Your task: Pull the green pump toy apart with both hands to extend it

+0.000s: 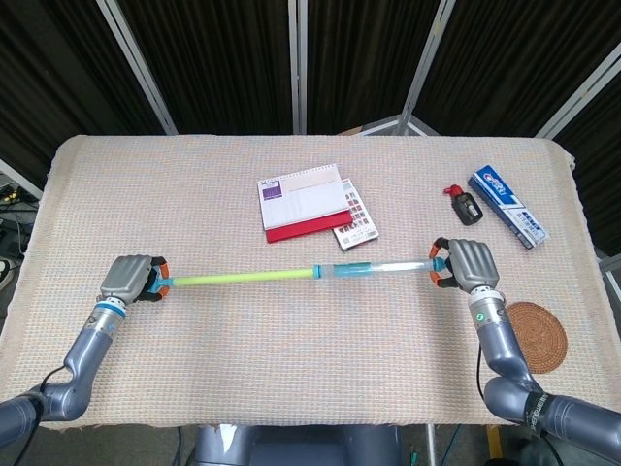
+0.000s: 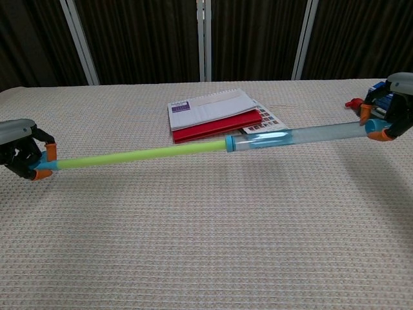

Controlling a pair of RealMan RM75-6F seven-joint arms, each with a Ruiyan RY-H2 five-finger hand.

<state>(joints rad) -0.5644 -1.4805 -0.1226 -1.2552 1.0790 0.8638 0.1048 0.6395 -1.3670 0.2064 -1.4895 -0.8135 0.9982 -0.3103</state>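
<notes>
The green pump toy stretches across the table, held above the cloth. Its green rod runs from the left into a clear blue-tinted tube on the right, joined at a blue collar. My left hand grips the rod's blue end cap. My right hand grips the tube's blue end. Nearly the whole green rod is drawn out of the tube.
A white and red notebook lies on a booklet behind the toy. At the right are a small black and red object, a blue box and a round woven coaster. The woven tablecloth covers the table.
</notes>
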